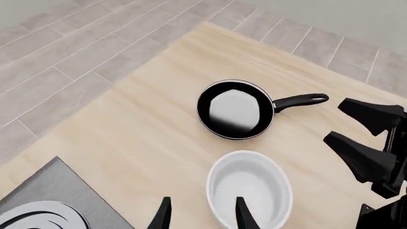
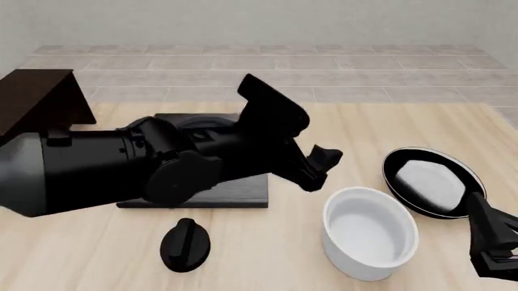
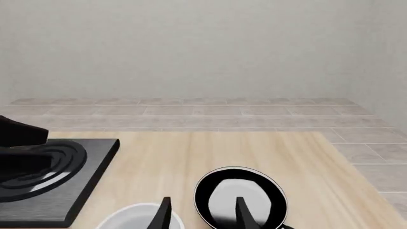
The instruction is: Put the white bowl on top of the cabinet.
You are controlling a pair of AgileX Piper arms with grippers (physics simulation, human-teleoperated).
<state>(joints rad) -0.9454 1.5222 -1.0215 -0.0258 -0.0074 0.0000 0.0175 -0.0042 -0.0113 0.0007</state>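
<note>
The white bowl [image 2: 370, 233] stands upright on the table at the front right, with its inside bare; it also shows in the left wrist view [image 1: 249, 188] and partly in the right wrist view [image 3: 137, 217]. The dark cabinet [image 2: 36, 100] stands at the far left, partly behind my left arm. My left gripper [image 2: 319, 168] is open, just left of and above the bowl. In the left wrist view the left gripper [image 1: 203, 200] has the bowl's near rim between its fingers. My right gripper [image 2: 489, 227] is open and empty, right of the bowl; the right wrist view shows the right gripper [image 3: 202, 200] too.
A black frying pan [image 2: 429, 182] with a whitish inside lies just behind the bowl on the right. A flat black stove plate [image 2: 202, 191] lies mid-table, mostly hidden by my left arm. A small black knob-like piece [image 2: 184, 242] lies at the front left.
</note>
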